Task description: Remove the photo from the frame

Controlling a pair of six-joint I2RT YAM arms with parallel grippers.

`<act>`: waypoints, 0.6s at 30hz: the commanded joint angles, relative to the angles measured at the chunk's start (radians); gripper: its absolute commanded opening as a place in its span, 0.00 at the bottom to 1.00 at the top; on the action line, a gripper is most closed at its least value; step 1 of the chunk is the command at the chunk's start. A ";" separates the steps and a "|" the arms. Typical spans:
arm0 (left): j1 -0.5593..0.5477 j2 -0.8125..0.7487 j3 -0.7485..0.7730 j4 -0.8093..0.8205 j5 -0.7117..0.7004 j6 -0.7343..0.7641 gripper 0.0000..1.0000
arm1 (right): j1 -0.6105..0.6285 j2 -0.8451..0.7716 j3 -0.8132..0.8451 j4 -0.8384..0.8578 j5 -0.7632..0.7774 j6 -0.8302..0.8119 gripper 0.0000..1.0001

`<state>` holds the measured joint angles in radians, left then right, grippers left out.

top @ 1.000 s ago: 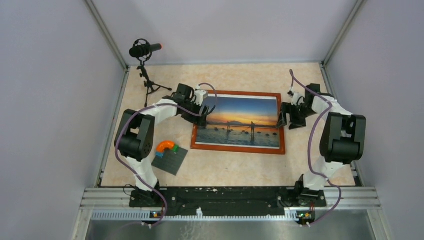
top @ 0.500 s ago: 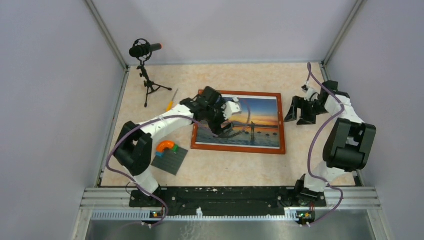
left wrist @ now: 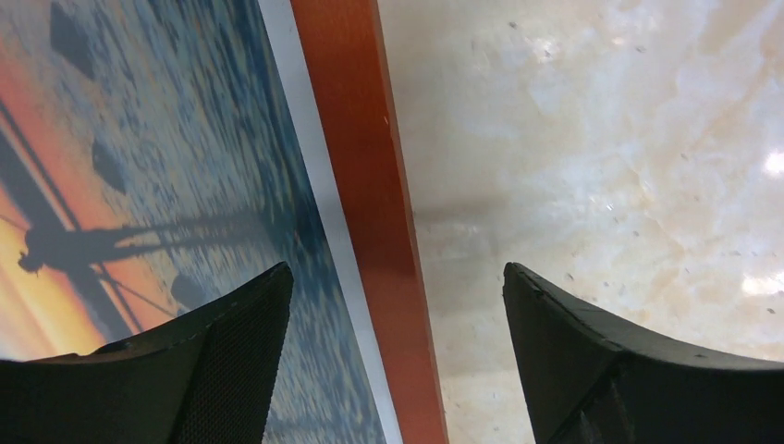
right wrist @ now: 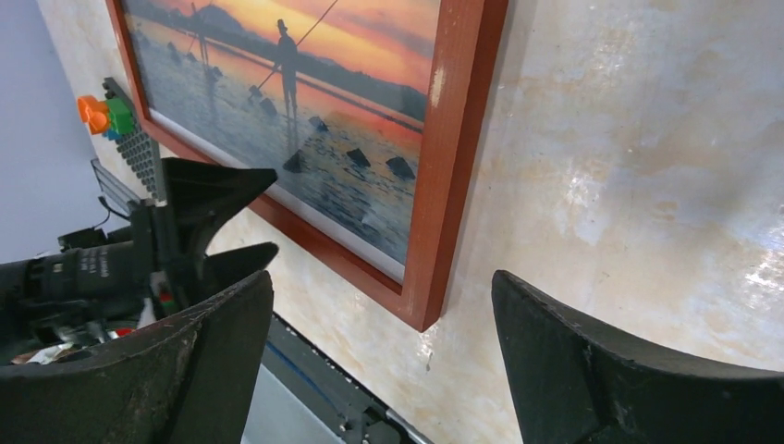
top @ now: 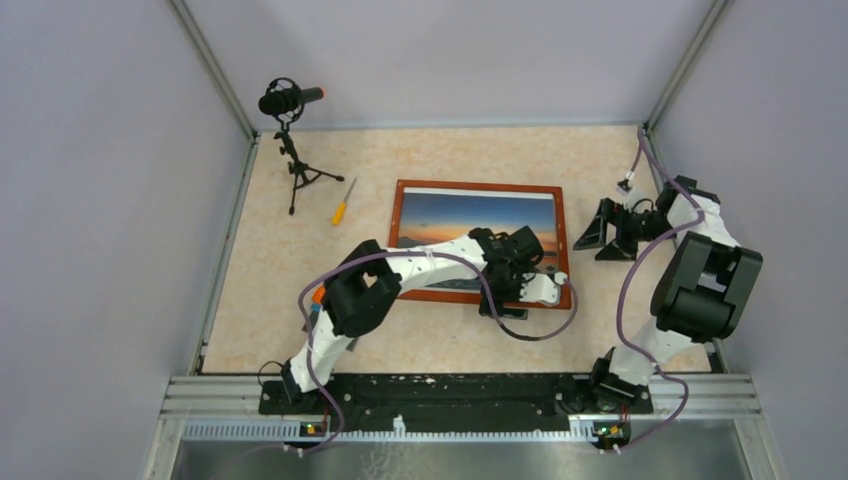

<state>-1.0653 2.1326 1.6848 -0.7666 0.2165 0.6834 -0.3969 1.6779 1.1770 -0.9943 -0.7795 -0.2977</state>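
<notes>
The photo (top: 476,225) sits inside the frame (top: 478,186) with its picture side up. It shows an orange sky, blue water and small dark people. The frame lies flat near the middle of the table (top: 450,150), and its red-brown wood goes all the way round the photo.

My left arm reaches across the frame. My left gripper (top: 512,300) is at the frame's near edge, close to the right corner. Its jaws are wide open and hold nothing. In my left wrist view one finger (left wrist: 222,356) is over the photo and the other is over the bare table. The wood edge of the frame is between them. I cannot tell if the tips touch anything.

My right gripper (top: 603,238) is over the table, just beside the right side of the frame and apart from it. Its jaws are wide open too, and they hold nothing.

A small screwdriver (top: 343,205) with a yellow-orange handle lies on the table to the left of the frame. A microphone (top: 288,100) on a little stand is in the far left corner. My right wrist view shows a grey studded plate (right wrist: 139,148) past the far end of the frame, with orange and green blocks (right wrist: 100,113) on it
</notes>
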 commanded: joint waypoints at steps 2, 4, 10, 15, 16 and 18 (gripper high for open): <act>-0.024 0.073 0.127 -0.073 -0.071 0.009 0.84 | -0.006 0.013 -0.024 0.000 -0.060 -0.044 0.87; -0.038 0.087 0.138 -0.074 -0.093 0.015 0.79 | -0.006 0.028 -0.031 0.000 -0.063 -0.044 0.87; -0.059 0.112 0.136 -0.086 -0.111 0.009 0.64 | -0.006 0.052 -0.043 0.004 -0.076 -0.049 0.88; -0.059 0.113 0.142 -0.089 -0.115 -0.023 0.43 | -0.006 0.075 -0.053 0.008 -0.080 -0.064 0.88; -0.059 0.108 0.145 -0.089 -0.113 -0.029 0.40 | -0.006 0.080 -0.056 0.010 -0.084 -0.066 0.88; -0.059 0.095 0.154 -0.091 -0.094 -0.039 0.30 | -0.005 0.089 -0.063 0.015 -0.096 -0.071 0.88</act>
<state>-1.1213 2.2322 1.8057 -0.8333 0.0967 0.6689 -0.3977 1.7493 1.1297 -0.9928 -0.8318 -0.3317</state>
